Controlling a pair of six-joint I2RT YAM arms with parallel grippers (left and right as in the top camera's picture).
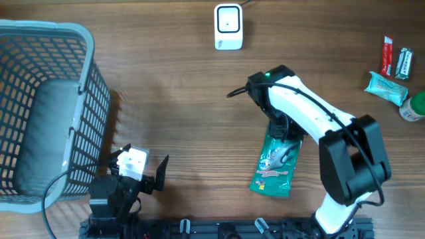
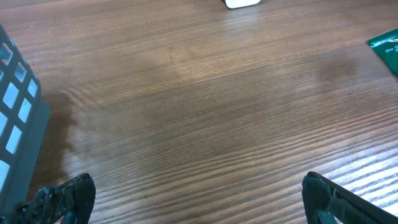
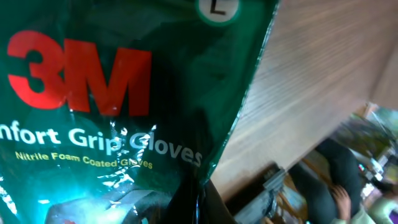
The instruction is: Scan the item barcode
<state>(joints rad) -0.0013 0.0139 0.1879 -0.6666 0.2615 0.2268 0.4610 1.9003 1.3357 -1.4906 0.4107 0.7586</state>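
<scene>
The item is a green 3M glove packet (image 1: 274, 166), held up off the wooden table right of centre. My right gripper (image 1: 283, 135) is shut on its far edge. In the right wrist view the packet (image 3: 112, 93) fills the left and middle of the frame, printed front towards the camera, with the right gripper (image 3: 200, 200) pinched on its edge. No barcode shows in any view. The white scanner (image 1: 228, 26) stands at the back centre, and its base (image 2: 242, 3) shows in the left wrist view. My left gripper (image 1: 138, 162) sits open at the front left, and in its own view the left gripper (image 2: 198, 190) has only bare wood between its fingers.
A grey mesh basket (image 1: 40, 106) fills the left side, its wall (image 2: 18, 124) close to my left gripper. At the far right lie a red stick (image 1: 387, 54), a small dark packet (image 1: 404, 63), a teal pouch (image 1: 385, 87) and a green-capped bottle (image 1: 415, 106).
</scene>
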